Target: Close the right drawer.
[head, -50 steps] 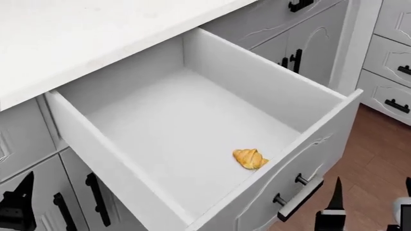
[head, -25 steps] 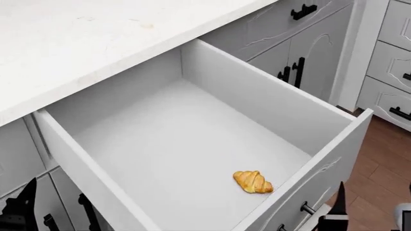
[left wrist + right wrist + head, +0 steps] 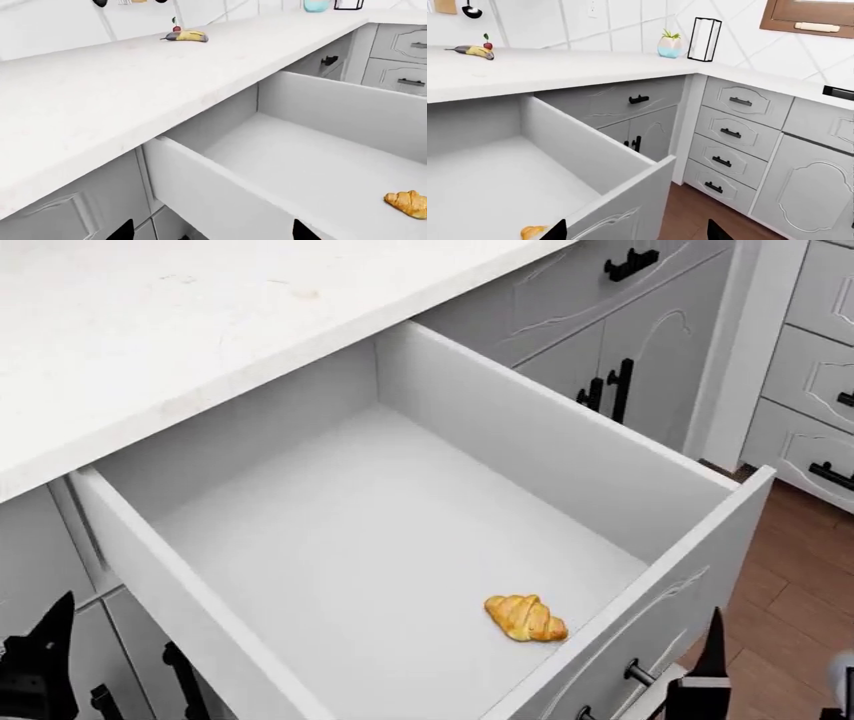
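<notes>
No brand, label or legible writing appears on any surface in the three views.

The right drawer (image 3: 400, 540) stands pulled far out from under the white desk (image 3: 160, 330), its pale box open to the head view. Its front panel carries a raised curly-edged frame and faces the wooden floor (image 3: 787, 610); both posts of the black bar handle (image 3: 641, 674) show at the lower edge of the head view.

The left end effector (image 3: 34, 665) sits at the lower left corner of the head view, beside the drawer's left side wall and in front of the lower cabinet doors. The right end effector (image 3: 761, 680) sits at the lower right corner, just beside the drawer front near the handle; contact cannot be confirmed. In each wrist view two dark fingertips (image 3: 121, 231) (image 3: 555, 231) show at the frame edge, set well apart with nothing between them, so both end effectors stand wide.

Count: one croissant (image 3: 526, 618) lies on the drawer floor near the front panel, apart from the walls. One banana (image 3: 472, 51) and one cherry (image 3: 488, 45) rest on the desk by the back wall. One small potted plant (image 3: 670, 44) and one black wire frame (image 3: 704, 32) stand in the desk corner. Four stacked drawers (image 3: 730, 132) with black handles occupy the adjoining cabinet run.
</notes>
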